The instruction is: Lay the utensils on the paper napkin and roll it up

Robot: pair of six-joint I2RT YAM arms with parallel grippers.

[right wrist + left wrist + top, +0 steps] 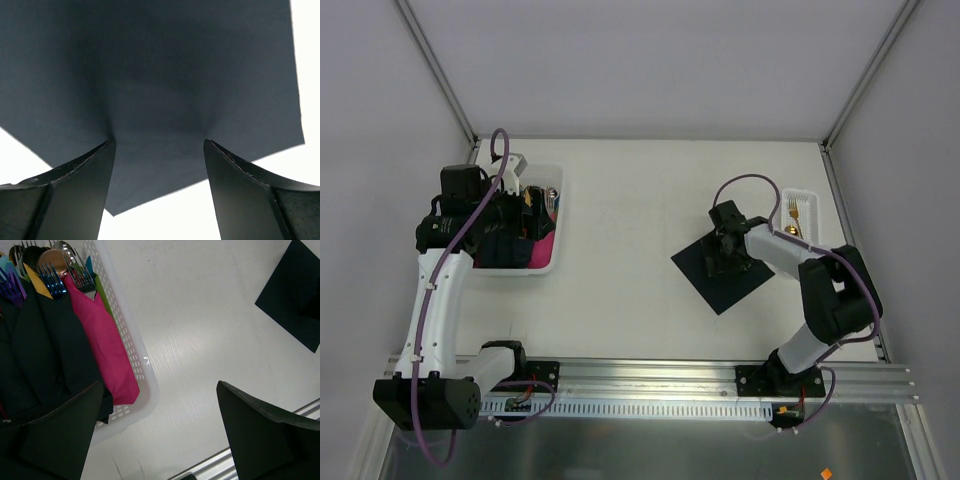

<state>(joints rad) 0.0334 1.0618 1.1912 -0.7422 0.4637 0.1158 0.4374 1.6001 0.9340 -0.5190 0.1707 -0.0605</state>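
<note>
Surface: a white table (620, 300) enclosed by plain grey walls (650, 60), with a slotted metal rail (650, 380) along the near edge carrying both arm bases.

Left side: a white perforated basket (131, 352) sits near the table's left edge. It holds a pink napkin (107, 340), dark folded napkins (45, 350) and coloured cutlery (51, 282) with heads towards the far end. The left gripper (159, 387) hangs over the basket's near right corner. Its jaws stand wide apart with nothing between them, one finger above the basket and the other above bare table.

Centre: a broad bare strip of table separates the basket from the paper napkin (705, 270), which lies flat and is turned corner-on like a diamond. Bare table shows around its visible edges, and it is well apart from the rail.

Right side: the right gripper (157, 145) is down on the paper napkin. Its jaws are parted about three-quarters of the way and clasp nothing. Both fingertips appear to press on the sheet, where soft creases spread from them. The utensils (795, 212) lie in a narrow white tray (801, 192) at the far right, close to the table's right edge and apart from the paper napkin.

Markings: a small orange mark (786, 406) at the right arm's base is too small to read.
</note>
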